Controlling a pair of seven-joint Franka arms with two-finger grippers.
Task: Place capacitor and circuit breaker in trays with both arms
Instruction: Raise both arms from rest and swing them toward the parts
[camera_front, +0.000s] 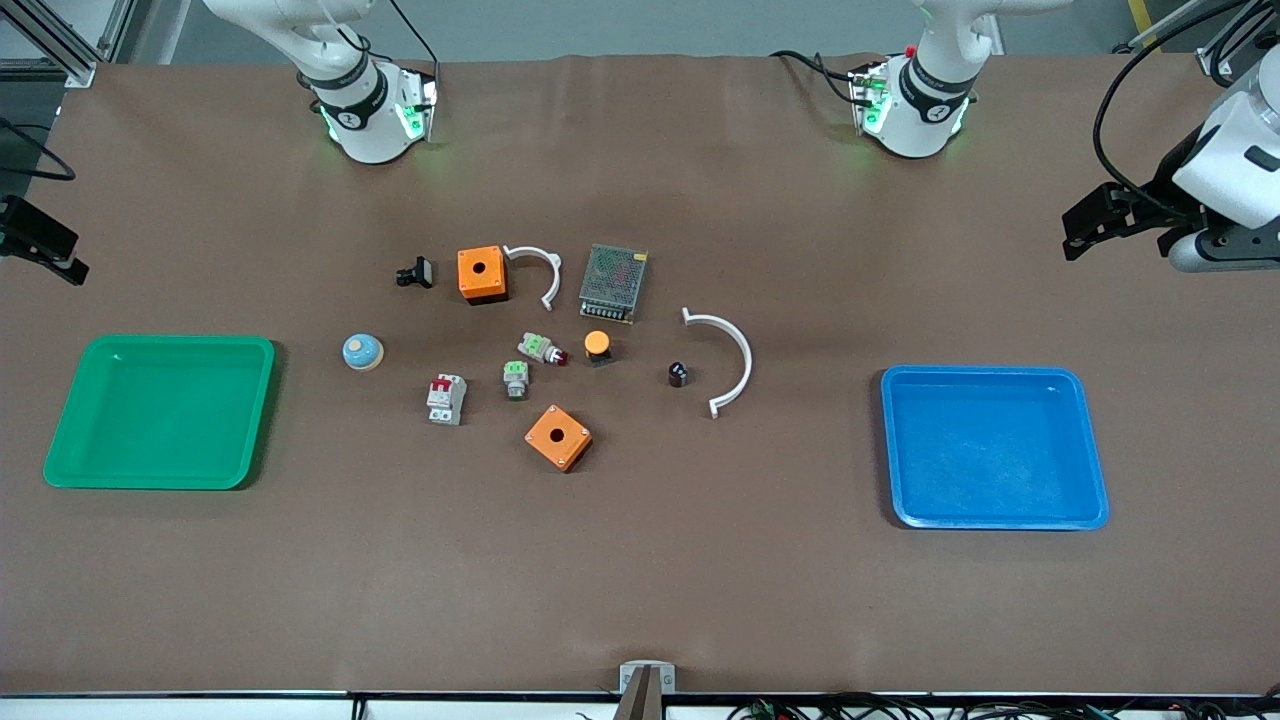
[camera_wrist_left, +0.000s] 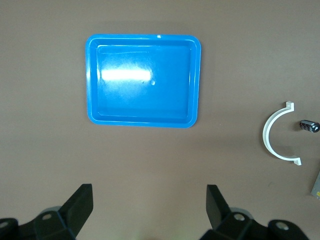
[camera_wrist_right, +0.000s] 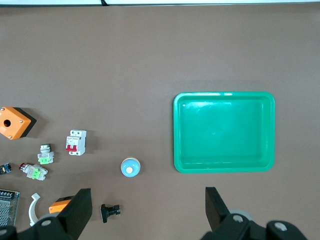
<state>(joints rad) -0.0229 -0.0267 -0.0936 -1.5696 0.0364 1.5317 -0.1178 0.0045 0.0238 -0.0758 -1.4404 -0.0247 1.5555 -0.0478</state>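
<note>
The capacitor (camera_front: 677, 374) lies toward the left arm's end beside the white arc (camera_front: 727, 359); the breaker (camera_front: 447, 399) lies toward the right arm's end. The left gripper (camera_wrist_left: 149, 210) is held wide above table near the blue tray (camera_wrist_left: 93, 80), the right gripper (camera_wrist_right: 148, 212) wide near the green tray (camera_wrist_right: 179, 130). Each part is judged best taken by its nearer arm.

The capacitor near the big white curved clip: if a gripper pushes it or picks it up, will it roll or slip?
The capacitor is a tiny black cylinder, so a sideways push would probably make it roll or tip. Being so small, it likely weighs little but gives the fingers little to hold, so it may slip. The white clip beside it could stop a roll that way.
</note>
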